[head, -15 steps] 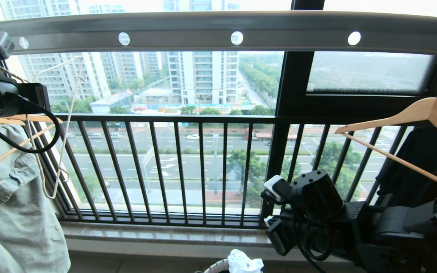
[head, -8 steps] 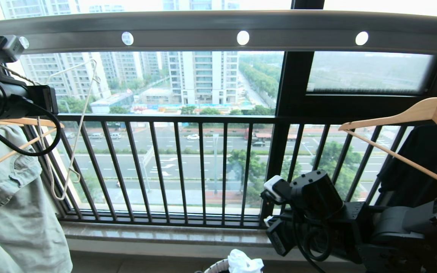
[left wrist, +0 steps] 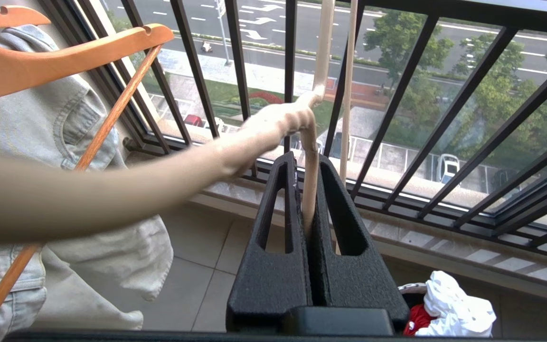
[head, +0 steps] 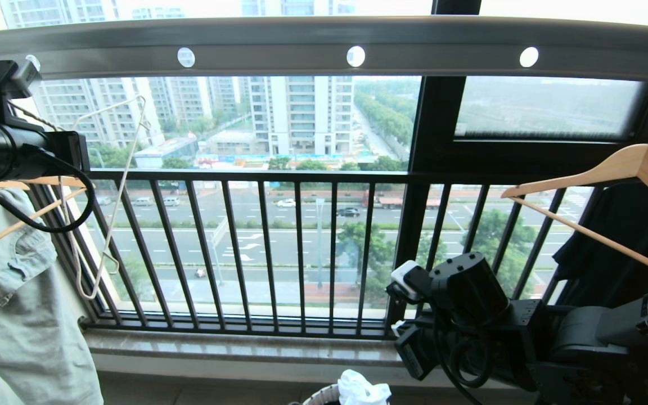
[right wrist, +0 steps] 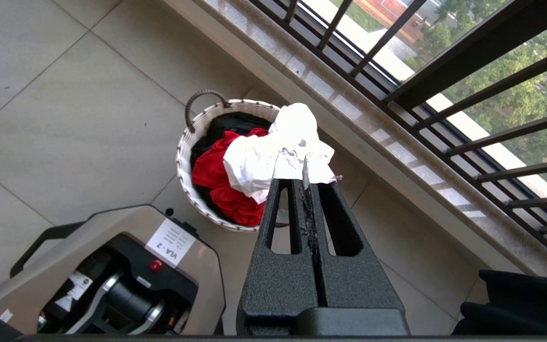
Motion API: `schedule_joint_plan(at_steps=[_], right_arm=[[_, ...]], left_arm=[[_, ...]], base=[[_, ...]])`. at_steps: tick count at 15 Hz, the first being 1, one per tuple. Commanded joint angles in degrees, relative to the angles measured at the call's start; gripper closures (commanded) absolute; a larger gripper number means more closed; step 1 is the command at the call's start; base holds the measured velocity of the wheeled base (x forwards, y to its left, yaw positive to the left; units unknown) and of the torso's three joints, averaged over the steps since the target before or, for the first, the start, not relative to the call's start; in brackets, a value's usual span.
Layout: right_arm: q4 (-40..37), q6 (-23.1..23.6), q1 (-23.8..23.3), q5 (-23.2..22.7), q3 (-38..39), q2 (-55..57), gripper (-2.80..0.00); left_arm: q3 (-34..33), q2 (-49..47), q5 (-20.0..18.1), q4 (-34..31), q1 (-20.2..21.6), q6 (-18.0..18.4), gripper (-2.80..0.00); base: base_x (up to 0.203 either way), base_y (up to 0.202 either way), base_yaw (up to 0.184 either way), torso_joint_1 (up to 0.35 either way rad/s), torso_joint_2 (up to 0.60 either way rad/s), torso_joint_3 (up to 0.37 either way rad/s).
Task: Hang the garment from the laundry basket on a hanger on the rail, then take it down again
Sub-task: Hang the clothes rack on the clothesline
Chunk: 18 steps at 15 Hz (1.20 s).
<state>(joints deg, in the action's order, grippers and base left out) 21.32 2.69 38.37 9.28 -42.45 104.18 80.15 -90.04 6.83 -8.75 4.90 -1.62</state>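
At the upper left of the head view, my left jaws, clenched on the thin wire hanger, have carried it a little further right than a second ago, clear of the grey rail above. My right jaws, lower right, stay clamped shut and empty. The white T-shirt lies in the laundry basket at bottom centre, so the hanger seems bound for it.

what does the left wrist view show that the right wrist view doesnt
Only the left wrist view: the left tool shut on the cream hanger, a wooden hanger, the pale denim garment.
Only the right wrist view: the right tool shut on nothing, the robot base.
Both: the basket, the white garment, the black railing.
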Motion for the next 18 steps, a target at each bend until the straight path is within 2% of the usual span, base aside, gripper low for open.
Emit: schedule_joint_plan(at_steps=[1, 4, 14, 15, 18], right_arm=[[0.1, 0.0, 0.0, 0.0, 0.1, 0.1, 0.00], [0.1, 0.0, 0.0, 0.0, 0.1, 0.1, 0.00], [0.1, 0.0, 0.0, 0.0, 0.1, 0.1, 0.00], [0.1, 0.0, 0.0, 0.0, 0.1, 0.1, 0.00], [0.1, 0.0, 0.0, 0.0, 0.1, 0.1, 0.00]], left_arm=[[0.7, -2.1, 0.0, 0.0, 0.4, 0.0, 0.00], [2.4, -5.4, 0.0, 0.0, 1.8, -0.2, 0.00], [2.3, -5.9, 0.0, -0.1, 1.9, -0.2, 0.00], [2.3, -5.8, 0.0, -0.1, 1.9, -0.1, -2.80], [2.1, -4.2, 0.0, -0.2, 1.8, -0.1, -2.80]], base=[[0.000, 0.000, 0.000, 0.000, 0.00, 0.000], [0.000, 0.000, 0.000, 0.000, 0.00, 0.000], [0.000, 0.000, 0.000, 0.000, 0.00, 0.000], [0.000, 0.000, 0.000, 0.000, 0.00, 0.000], [0.000, 0.000, 0.000, 0.000, 0.00, 0.000]])
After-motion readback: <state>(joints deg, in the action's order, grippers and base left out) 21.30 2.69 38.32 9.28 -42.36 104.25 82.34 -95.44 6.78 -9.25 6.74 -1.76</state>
